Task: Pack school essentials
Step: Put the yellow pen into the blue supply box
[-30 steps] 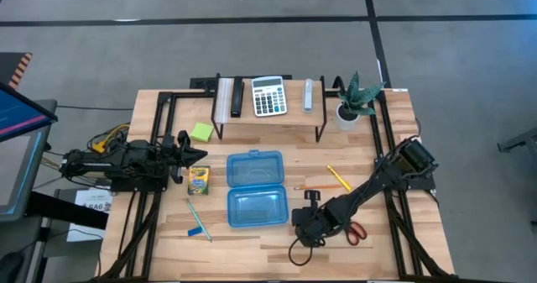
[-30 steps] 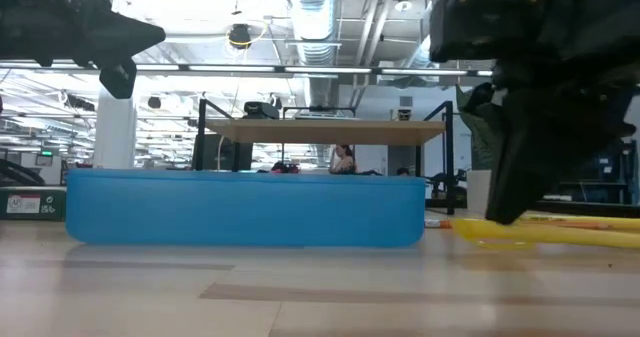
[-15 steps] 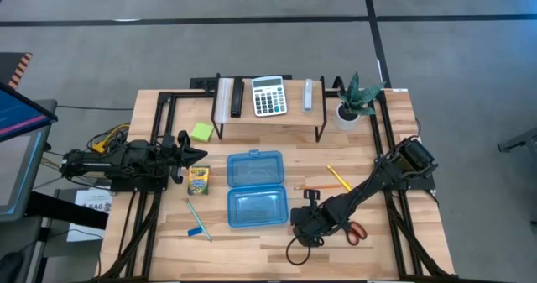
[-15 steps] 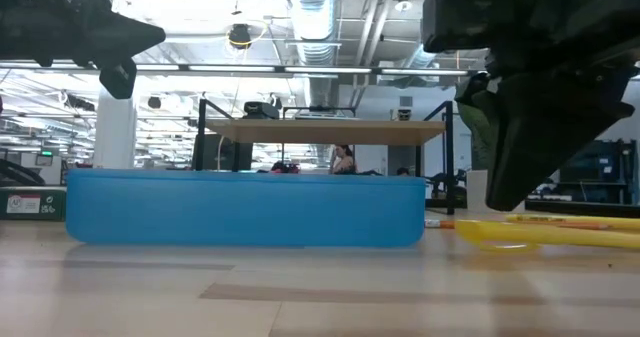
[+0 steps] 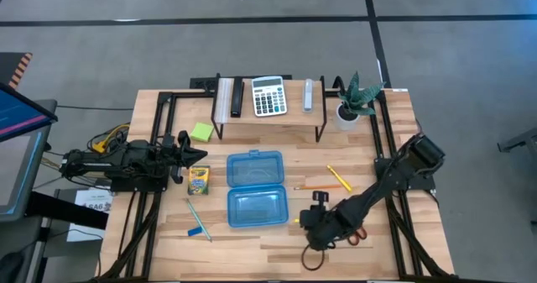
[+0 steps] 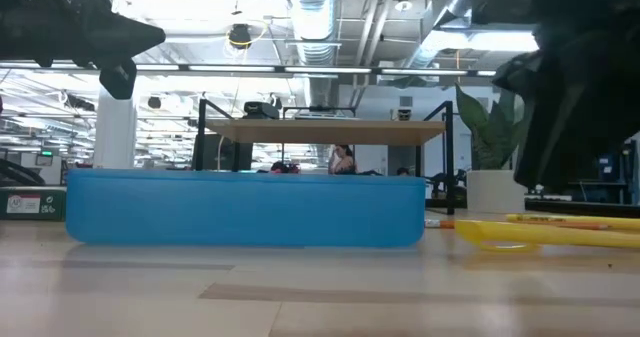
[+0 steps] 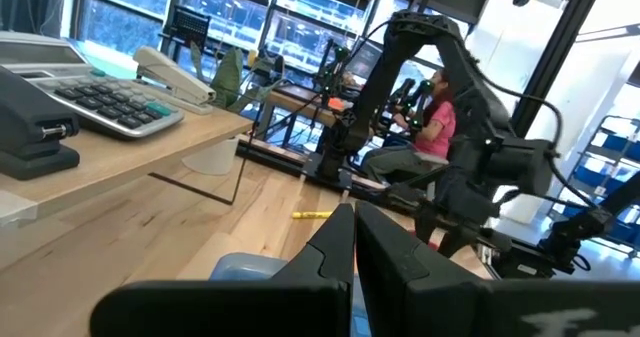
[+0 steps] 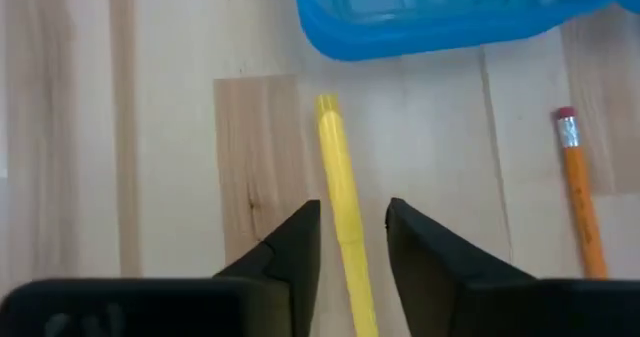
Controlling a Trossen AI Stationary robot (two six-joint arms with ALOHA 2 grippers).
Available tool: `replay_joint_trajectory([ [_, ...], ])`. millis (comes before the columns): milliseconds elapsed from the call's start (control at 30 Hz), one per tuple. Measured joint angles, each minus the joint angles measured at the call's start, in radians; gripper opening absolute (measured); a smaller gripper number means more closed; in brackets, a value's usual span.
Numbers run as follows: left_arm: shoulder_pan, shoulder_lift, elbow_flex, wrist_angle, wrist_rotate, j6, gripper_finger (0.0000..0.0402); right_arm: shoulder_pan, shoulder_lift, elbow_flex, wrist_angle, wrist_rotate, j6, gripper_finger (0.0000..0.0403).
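Observation:
An open blue pencil case (image 5: 256,186) lies in the middle of the table. A yellow pencil (image 8: 340,182) lies flat on the wood just right of it, also in the low view (image 6: 540,234). My right gripper (image 8: 352,212) hovers above the pencil, open, with one finger on either side and not touching it; in the high view (image 5: 310,224) it hides the pencil. An orange pencil (image 8: 580,187) lies beside it. My left gripper (image 5: 197,155) waits shut at the left edge. On the table lie a crayon box (image 5: 198,179), green sticky notes (image 5: 200,132), a blue pen (image 5: 197,218) and red-handled scissors (image 5: 358,231).
A wooden shelf (image 5: 268,115) at the far side carries a calculator (image 5: 268,96) and a stapler (image 5: 308,94). A potted plant (image 5: 352,102) stands at the far right. Two more pencils (image 5: 336,180) lie right of the case. Bare wood lies along the near edge.
My right gripper has risen off the yellow pencil and drawn back a little toward the table's right and near edges. The pencil stays lying flat on the wood beside the case.

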Motion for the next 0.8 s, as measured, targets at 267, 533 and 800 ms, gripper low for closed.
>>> replay_joint_trajectory([
  [267, 0.0, 0.0, 0.0, 0.006, 0.0, 0.0, 0.0, 0.007, -0.056, -0.222, 0.355, 0.004, 0.004, 0.0183],
  [533, 0.0, 0.0, 0.0, 0.006, 0.0, 0.0, 0.0, -0.024, 0.035, -0.26, 0.517, -0.04, -0.02, 0.0225],
  [800, 0.0, 0.0, 0.0, 0.003, 0.0, 0.0, 0.0, -0.04, 0.076, -0.256, 0.501, -0.042, -0.026, 0.0173],
])
